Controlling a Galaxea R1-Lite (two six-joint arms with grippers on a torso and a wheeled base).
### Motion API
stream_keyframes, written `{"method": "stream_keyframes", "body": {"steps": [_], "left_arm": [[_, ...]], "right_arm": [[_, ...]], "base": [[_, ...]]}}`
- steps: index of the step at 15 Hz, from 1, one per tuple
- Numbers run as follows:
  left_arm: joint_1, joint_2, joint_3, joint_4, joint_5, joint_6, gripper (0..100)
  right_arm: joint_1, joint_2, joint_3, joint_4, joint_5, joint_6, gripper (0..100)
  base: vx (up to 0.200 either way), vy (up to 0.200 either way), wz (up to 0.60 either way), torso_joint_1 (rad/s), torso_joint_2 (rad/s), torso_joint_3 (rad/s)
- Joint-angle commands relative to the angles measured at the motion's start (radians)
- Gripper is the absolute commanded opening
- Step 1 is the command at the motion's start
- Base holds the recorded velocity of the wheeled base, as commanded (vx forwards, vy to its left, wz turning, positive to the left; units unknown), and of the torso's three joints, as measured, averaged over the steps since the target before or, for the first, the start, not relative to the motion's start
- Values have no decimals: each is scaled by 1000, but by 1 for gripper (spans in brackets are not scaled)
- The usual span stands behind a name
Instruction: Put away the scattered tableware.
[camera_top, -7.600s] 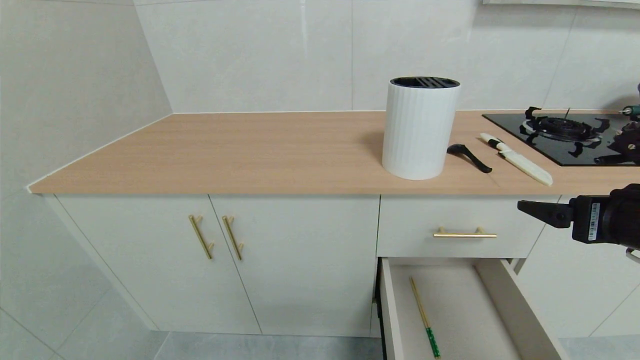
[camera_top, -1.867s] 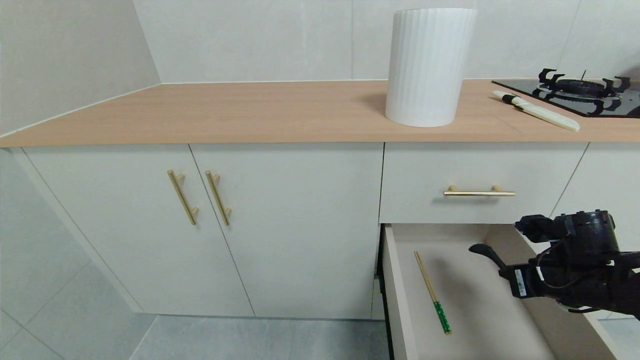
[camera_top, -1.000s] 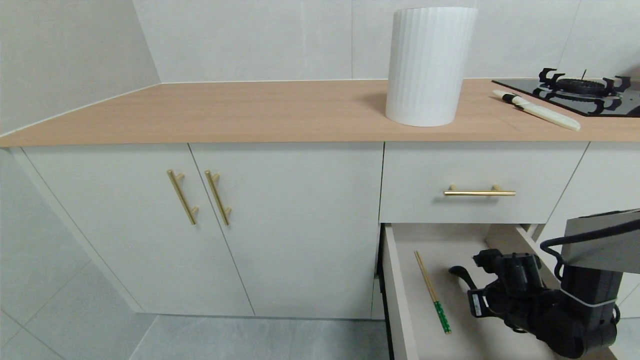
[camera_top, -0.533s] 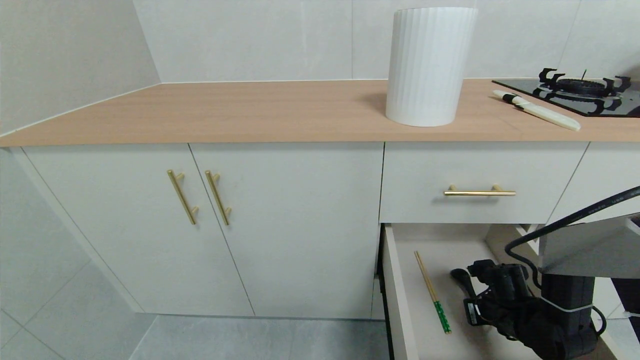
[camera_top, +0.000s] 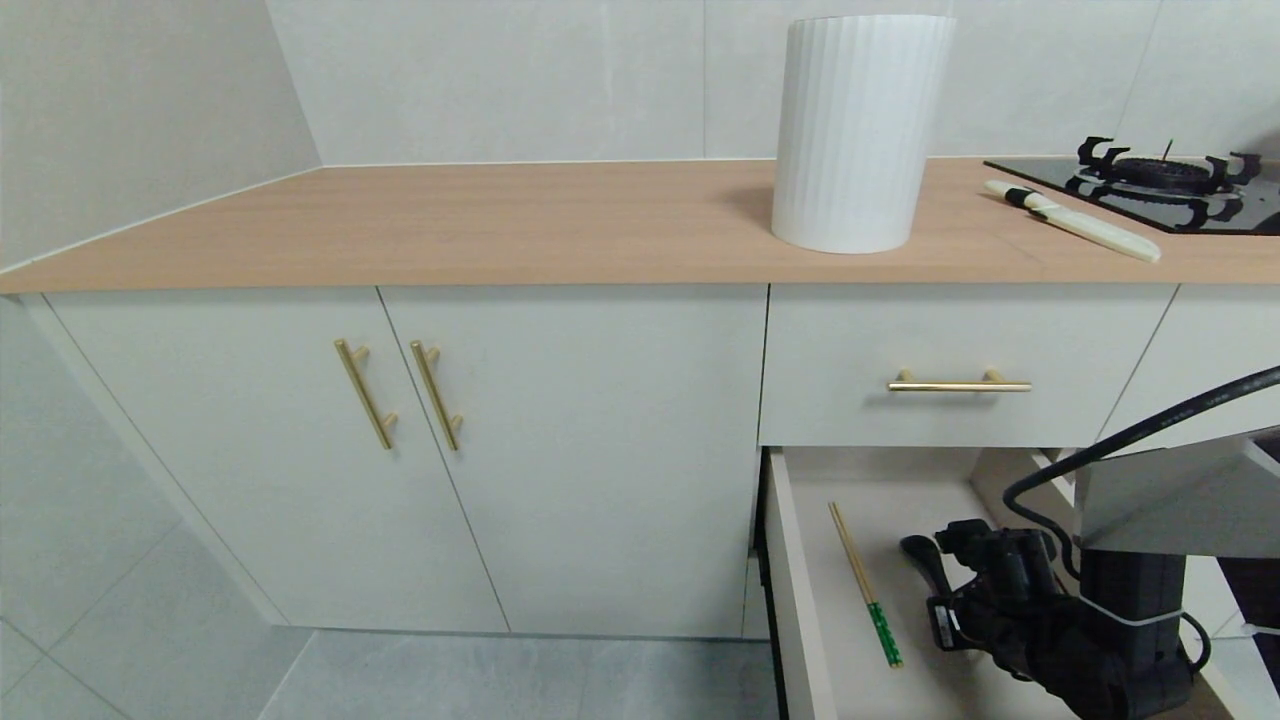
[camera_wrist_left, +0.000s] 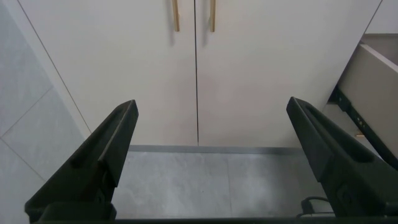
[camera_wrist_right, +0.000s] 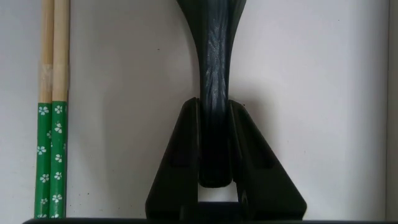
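Note:
My right gripper is down inside the open lower drawer, shut on the handle of a black spoon. Seen from the right wrist, the spoon's handle runs straight out from between the fingers, low over the pale drawer floor. A pair of bamboo chopsticks with green ends lies in the drawer beside the spoon, parallel to it. A white knife lies on the wooden counter. My left gripper is open, facing the cabinet doors above the floor.
A tall white ribbed utensil holder stands on the counter, with a black gas hob at the far right. The upper drawer with its gold handle is closed above the open one.
The spoon has gone from the counter into the drawer in my right gripper. Over the last second the gripper held still. The head view also dropped since the earliest frame.

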Motion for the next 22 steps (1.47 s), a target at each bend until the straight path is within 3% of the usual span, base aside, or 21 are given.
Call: {"method": "stream_keyframes", "body": {"steps": [1,7,9,10,13,17,22], "left_arm": [[0,2,0,0,0,-1,100],[0,0,0,0,0,-1,100],[0,0,0,0,0,-1,100],[0,2,0,0,0,1,100],[0,2,0,0,0,1,100],[0,0,0,0,0,-1,100],[0,2,0,0,-1,5,100]], "right_arm": [[1,-2,0,1,0,0,100],[1,-235,72,15,2,1,100],[2,-453,103,126,2,1,100],[11,-638,90,305,8,6,100],[97,-907,58,652,13,8,100],[128,-1066,8,962,14,90,100],[179,-1230,-101,1264,14,92,100]], "base": [[0,0,0,0,0,0],[0,0,0,0,0,0],[0,0,0,0,0,0],[0,0,0,0,0,0],[0,0,0,0,0,0],[0,0,0,0,0,0],[0,0,0,0,0,0]]}}
